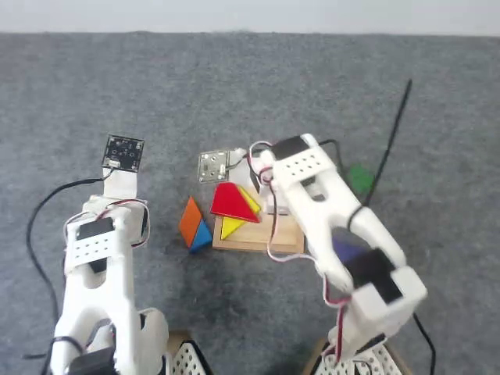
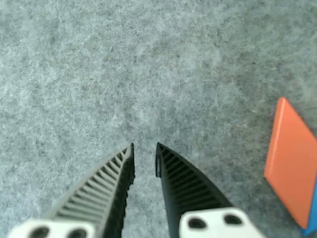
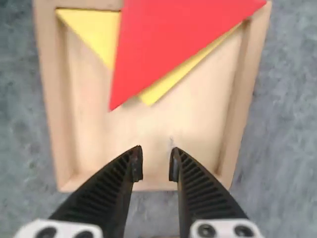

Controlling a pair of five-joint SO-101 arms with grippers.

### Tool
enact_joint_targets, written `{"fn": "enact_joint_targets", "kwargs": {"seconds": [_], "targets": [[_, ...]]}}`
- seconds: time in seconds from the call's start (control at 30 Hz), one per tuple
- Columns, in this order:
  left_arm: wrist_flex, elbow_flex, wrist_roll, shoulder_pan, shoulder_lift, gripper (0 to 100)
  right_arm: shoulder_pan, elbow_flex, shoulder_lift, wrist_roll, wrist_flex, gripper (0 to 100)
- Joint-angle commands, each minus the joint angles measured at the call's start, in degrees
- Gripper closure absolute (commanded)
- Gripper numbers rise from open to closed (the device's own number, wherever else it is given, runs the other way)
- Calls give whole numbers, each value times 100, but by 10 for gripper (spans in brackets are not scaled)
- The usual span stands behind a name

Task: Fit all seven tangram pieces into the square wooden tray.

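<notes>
1. The purple flat piece (image 1: 342, 250) lies on the grey felt-like table cover (image 1: 78, 94), mostly hidden beneath the right arm's forearm, well behind its gripper.
2. The left gripper (image 2: 144, 148) hangs over bare cover. Its black ribbed jaws stand only a narrow gap apart, with nothing between them.
3. To that gripper's side, towards the tray, the orange flat parallelogram (image 2: 292, 163) lies on the cover. The blue flat triangle (image 1: 201, 234) touches it along one edge. Both lie outside the tray, just beside it.
4. The right gripper (image 3: 153, 151) is poised over the square wooden tray (image 3: 47, 99), its tips just inside the rim nearest to it. Its jaws are also parted by a slim gap and grip nothing.
5. Ahead of those tips, inside the tray, the red flat triangle (image 3: 168, 39) lies on top of a yellow flat piece (image 3: 94, 29), which shows from under it on two sides. The tray floor between the tips and the red triangle is bare wood.
6. Beyond the right arm, away from the tray, a green piece (image 1: 359, 178) rests on the cover; its shape I cannot make out.
</notes>
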Motion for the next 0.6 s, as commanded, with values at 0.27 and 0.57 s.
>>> {"fn": "enact_joint_targets", "kwargs": {"seconds": [0.27, 0.57], "targets": [[-123, -13, -70, -18, -158, 930, -119, -862, -286, -703, 549, 918], [-132, -13, -70, -18, -158, 930, -532, 1160, -1051, -2980, -2079, 922]]}}
